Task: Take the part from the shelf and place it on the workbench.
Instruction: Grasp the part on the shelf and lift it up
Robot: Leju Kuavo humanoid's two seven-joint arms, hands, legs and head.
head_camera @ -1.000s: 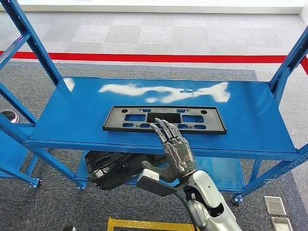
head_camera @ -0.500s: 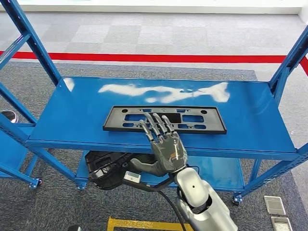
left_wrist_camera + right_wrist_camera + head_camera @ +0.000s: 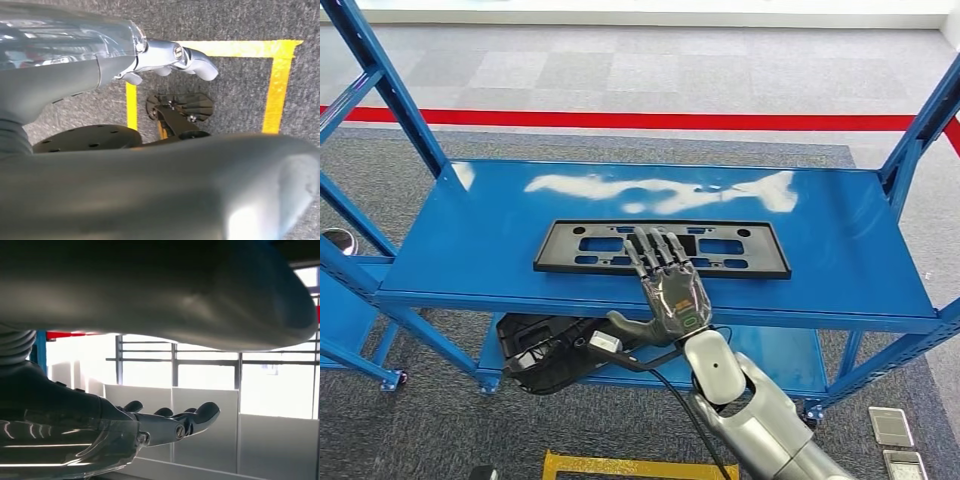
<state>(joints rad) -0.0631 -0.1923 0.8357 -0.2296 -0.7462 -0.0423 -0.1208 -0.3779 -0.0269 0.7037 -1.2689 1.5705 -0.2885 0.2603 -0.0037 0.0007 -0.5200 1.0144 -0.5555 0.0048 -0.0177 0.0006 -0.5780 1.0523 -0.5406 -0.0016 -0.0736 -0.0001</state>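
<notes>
A long, flat black plastic part point(image 3: 569, 245) with several cut-outs lies on the top board of the blue shelf point(image 3: 833, 240), near its front edge. My right hand point(image 3: 671, 290) reaches in from below with its fingers spread and straight. The fingertips point(image 3: 652, 245) lie near the middle of the part's back rail, and I cannot tell whether they touch it. Nothing is in that hand, which is also seen in the right wrist view point(image 3: 158, 427) with its fingers stretched out. My left hand point(image 3: 162, 55) hangs over grey carpet, fingers straight and holding nothing.
Another black moulded part point(image 3: 546, 355) lies on the lower shelf board below my right hand. Blue uprights rise at the shelf's left point(image 3: 388, 85) and right point(image 3: 924, 120) ends. Yellow tape point(image 3: 622, 466) marks the carpet in front, and two grey plates point(image 3: 893, 430) lie at the lower right.
My right hand has turned and moved forward and up a little, so its fingertips now lie near the part's back rail. The part has not moved.
</notes>
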